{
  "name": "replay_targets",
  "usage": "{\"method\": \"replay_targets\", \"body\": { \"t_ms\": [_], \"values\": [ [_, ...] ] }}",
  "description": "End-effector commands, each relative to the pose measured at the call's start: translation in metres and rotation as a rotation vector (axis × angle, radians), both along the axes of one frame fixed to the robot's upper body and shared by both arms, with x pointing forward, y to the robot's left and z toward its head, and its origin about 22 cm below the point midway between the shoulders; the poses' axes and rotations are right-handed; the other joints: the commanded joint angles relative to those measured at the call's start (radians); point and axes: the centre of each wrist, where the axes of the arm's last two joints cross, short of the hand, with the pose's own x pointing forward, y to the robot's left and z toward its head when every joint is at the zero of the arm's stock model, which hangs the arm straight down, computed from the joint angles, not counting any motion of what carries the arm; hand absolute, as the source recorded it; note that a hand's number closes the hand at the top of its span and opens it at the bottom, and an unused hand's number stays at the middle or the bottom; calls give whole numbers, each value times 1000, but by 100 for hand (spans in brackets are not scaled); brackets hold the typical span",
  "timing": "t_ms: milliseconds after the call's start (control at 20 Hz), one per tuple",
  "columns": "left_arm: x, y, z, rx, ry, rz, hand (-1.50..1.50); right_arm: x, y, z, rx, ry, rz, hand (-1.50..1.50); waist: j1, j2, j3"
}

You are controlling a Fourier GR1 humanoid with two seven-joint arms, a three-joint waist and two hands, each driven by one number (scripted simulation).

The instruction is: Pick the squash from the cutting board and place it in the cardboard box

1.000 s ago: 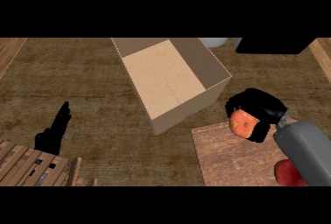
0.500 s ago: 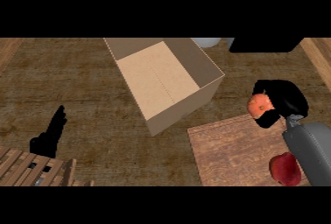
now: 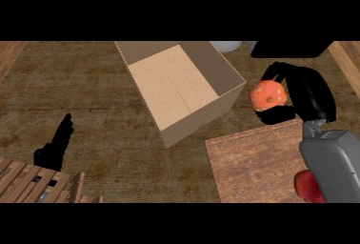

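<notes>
Nearest, at the lower left corner — a slatted wooden crate. Just above it the left hand, fingers straight and pointing up, holding nothing, over the dark wood-grain counter.

Lower right: the grey right forearm comes in from the bottom edge and crosses the cutting board, a reddish-brown wooden slab. A red rounded object lies on the board beside the forearm, partly hidden by it; what it is cannot be told.

Farther on, past the board's far edge, the right hand is curled round the orange squash — the squash is off the board, in the hand's grasp, just beside the right wall of the cardboard box and still outside it.

The box lies open, tan inside, near the middle of the view.

Farthest, at the top edge: a pale grey rounded object behind the box, and a black shape to its right.
</notes>
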Motion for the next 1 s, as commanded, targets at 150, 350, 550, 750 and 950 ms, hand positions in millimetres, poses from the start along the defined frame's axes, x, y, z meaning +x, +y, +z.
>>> {"method": "replay_targets", "body": {
  "t_ms": [150,350,550,750,950],
  "values": [
    [21,-8,15,23,-69,-59,0,-5,25,53,175,-157,134,150,21,4,27],
    [24,-17,19,27,-68,-60,0,-15,75,75,194,-144,180,150,26,3,26],
    [29,-16,22,26,-64,-78,0,10,99,97,193,-129,152,150,39,8,26],
    [25,-10,22,27,-76,-76,0,25,137,97,165,-91,124,150,49,9,26],
    [35,-6,29,47,-82,-89,0,51,146,103,155,-41,134,150,49,13,26]
  ]
}}
